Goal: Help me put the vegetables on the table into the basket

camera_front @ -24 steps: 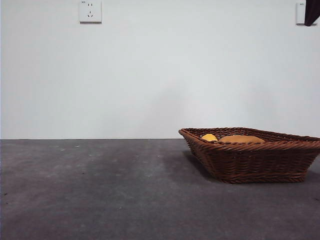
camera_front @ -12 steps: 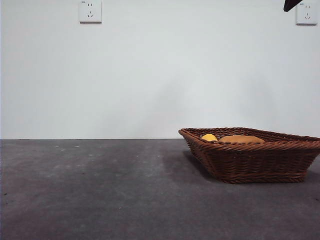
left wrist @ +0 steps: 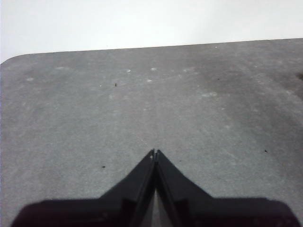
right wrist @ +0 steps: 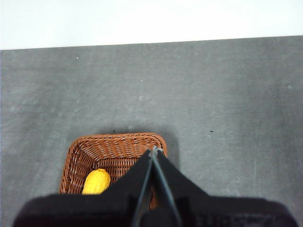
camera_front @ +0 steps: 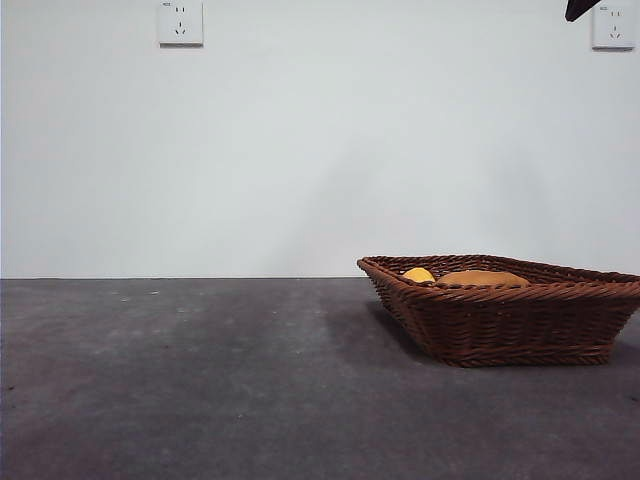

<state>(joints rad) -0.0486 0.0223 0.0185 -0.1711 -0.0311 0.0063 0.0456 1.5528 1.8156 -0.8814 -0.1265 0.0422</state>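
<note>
The wicker basket point(camera_front: 510, 310) sits on the dark grey tabletop point(camera_front: 200, 380) toward its right side in the front view, with open table around it and nothing standing between it and the camera. Over its near rim two things show: the yellow corn cob point(camera_front: 418, 274) at the left and the brown potato point(camera_front: 482, 278) just beside it on the right, both inside the basket. The eggplant cannot be made out in any view. On the white wall behind are two sockets, a wall outlet point(camera_front: 180, 22) at upper left and a second outlet point(camera_front: 614, 26) at upper right, where a black arm tip point(camera_front: 578, 9) pokes in at the top edge.

The right wrist view looks down from above the basket: the right gripper point(right wrist: 154, 150) has its jaws pressed together, holding nothing, and its dark body hides much of the basket's inside. Only the corn cob lies visible there, on the basket floor near a side wall; the potato is hidden.

The left wrist view shows only bare table up to its rounded far corner. The left gripper point(left wrist: 155, 152) is empty, jaws together
</note>
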